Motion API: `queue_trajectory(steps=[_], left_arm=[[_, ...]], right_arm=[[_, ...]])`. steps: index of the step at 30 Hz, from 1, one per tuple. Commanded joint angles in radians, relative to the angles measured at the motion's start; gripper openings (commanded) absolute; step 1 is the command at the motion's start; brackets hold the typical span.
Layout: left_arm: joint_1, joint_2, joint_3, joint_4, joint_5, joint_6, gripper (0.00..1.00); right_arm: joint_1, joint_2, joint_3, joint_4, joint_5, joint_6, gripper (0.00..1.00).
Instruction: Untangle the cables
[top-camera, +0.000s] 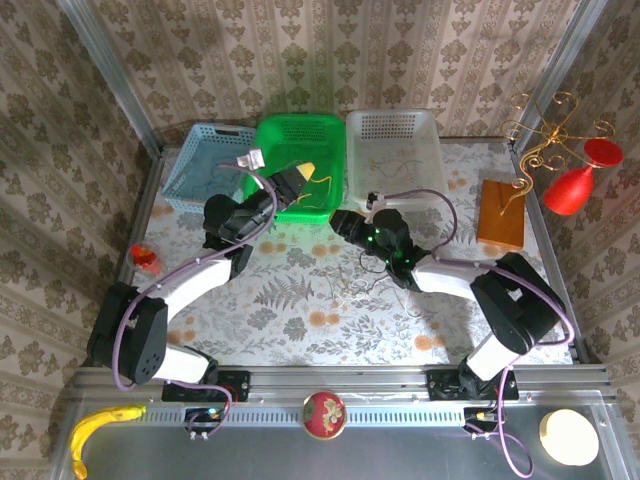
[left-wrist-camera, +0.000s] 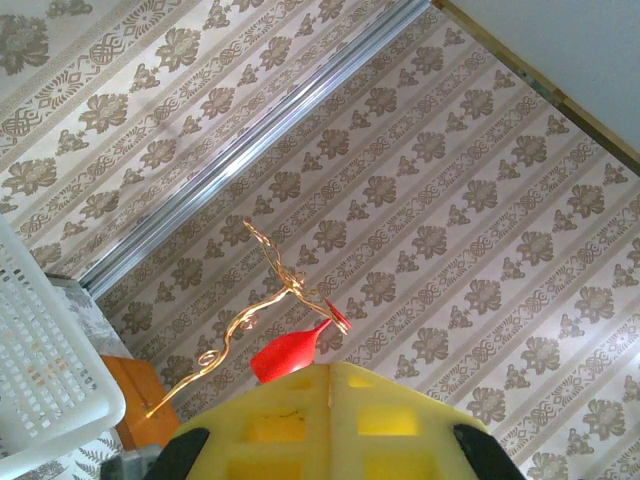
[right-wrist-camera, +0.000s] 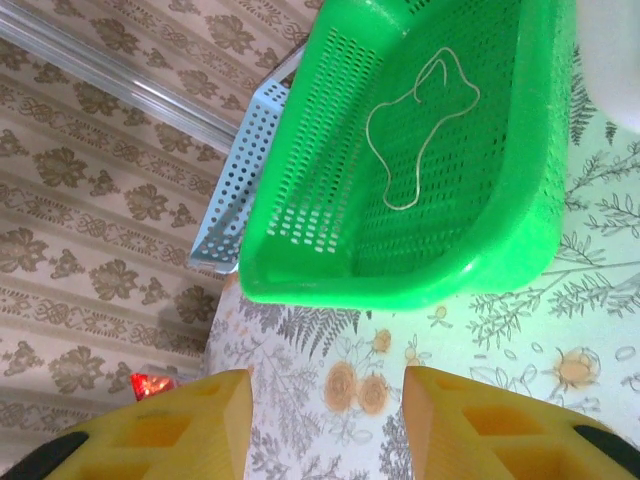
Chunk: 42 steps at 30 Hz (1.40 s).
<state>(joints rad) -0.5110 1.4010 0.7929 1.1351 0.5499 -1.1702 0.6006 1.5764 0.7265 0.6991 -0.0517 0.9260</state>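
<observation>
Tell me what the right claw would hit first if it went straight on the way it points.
Most likely the near wall of the green basket, which lies straight ahead of the open right claw. The whitish cord lies inside, beyond that wall. Depth is unclear.

Glossy green plastic basket (top-camera: 296, 124), its walls pierced with small holes; a thin, matt whitish cable (right-wrist-camera: 369, 138) lies inside. Left of it is a blue plastic basket (top-camera: 205, 140), right of it a milky white plastic basket (top-camera: 392, 125), and farther right a smooth wooden block (top-camera: 500, 215). Under the green basket lies a matt, floral-printed table cover (top-camera: 300, 310).
</observation>
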Motion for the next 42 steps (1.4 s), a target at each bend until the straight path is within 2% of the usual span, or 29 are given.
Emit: queue_trajectory(steps=[1,7,13,20,27,34,42], left_arm=[[-0.007,-0.025,0.004,-0.006,-0.012,0.039,0.00],[-0.007,-0.028,-0.005,-0.045,-0.040,0.070,0.00],[-0.007,-0.023,-0.006,-0.054,-0.053,0.075,0.00],[-0.011,-0.038,-0.008,-0.068,-0.059,0.079,0.00],[-0.018,-0.055,-0.008,-0.084,-0.065,0.087,0.00],[-0.024,-0.060,-0.008,-0.083,-0.070,0.086,0.00],[-0.026,-0.065,-0.005,-0.078,-0.073,0.083,0.00]], right_arm=[[0.008,-0.126,-0.032,0.012,0.025,-0.010,0.49],[0.058,-0.328,-0.032,-0.134,0.088,-0.089,0.59],[0.125,-0.401,0.033,-0.238,0.167,-0.170,0.64],[0.140,-0.308,0.149,-0.265,0.178,-0.220,0.65],[0.145,-0.193,0.241,-0.249,0.260,-0.276,0.64],[0.146,-0.102,0.241,-0.202,0.369,-0.288,0.62],[0.146,-0.066,0.235,-0.200,0.376,-0.283,0.60]])
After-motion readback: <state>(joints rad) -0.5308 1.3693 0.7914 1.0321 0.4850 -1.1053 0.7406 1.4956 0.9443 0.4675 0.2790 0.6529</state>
